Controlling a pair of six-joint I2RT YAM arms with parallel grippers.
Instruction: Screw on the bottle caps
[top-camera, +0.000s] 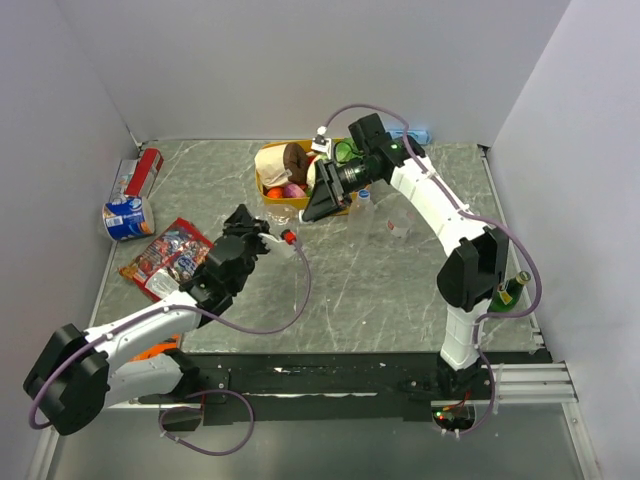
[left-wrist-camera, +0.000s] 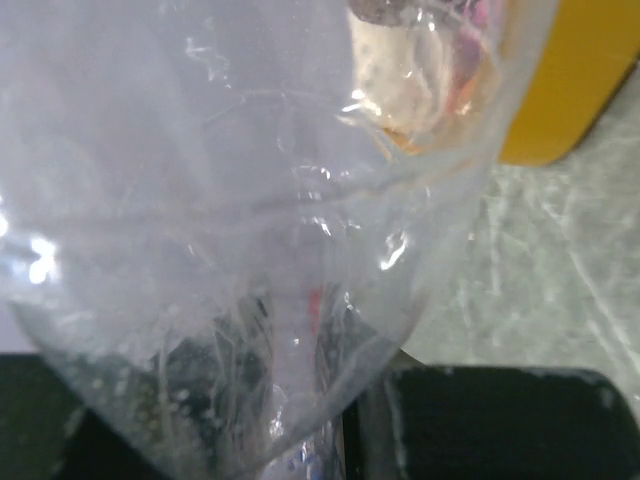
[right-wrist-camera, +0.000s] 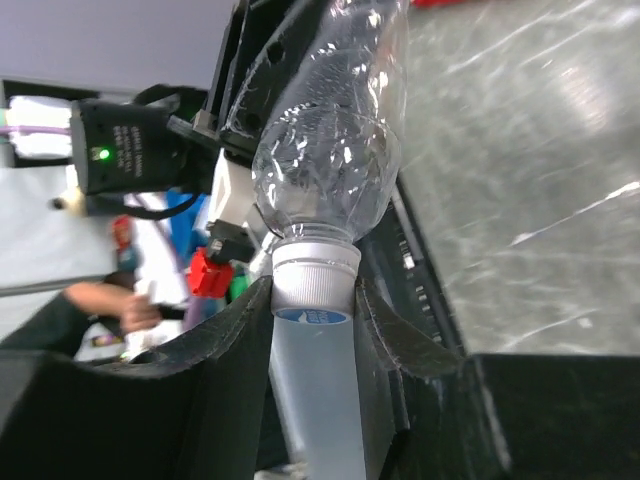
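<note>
Bottle (right-wrist-camera: 325, 150) is held in the air between both arms, above the table (top-camera: 380, 290) and just near of the yellow tub (left-wrist-camera: 570, 90). In the top view its long axis runs roughly level, on a diagonal from near-left to far-right. The neck and cap (right-wrist-camera: 315, 272) point at the right gripper (right-wrist-camera: 315, 300), the body at the left gripper (top-camera: 270, 238). Left gripper is clamped on the body, which fills its wrist view. Right fingers (right-wrist-camera: 245, 330) sit against both sides of the whitish cap, pinching it. The tub, holding soft toys, lies directly behind the right gripper, and their outlines overlap in the top view. Well apart on the left: snack packets (top-camera: 168, 255), a blue-white can (top-camera: 127, 218), a red box (top-camera: 148, 170). A green bottle (top-camera: 508, 292) stands at the right edge.
</note>
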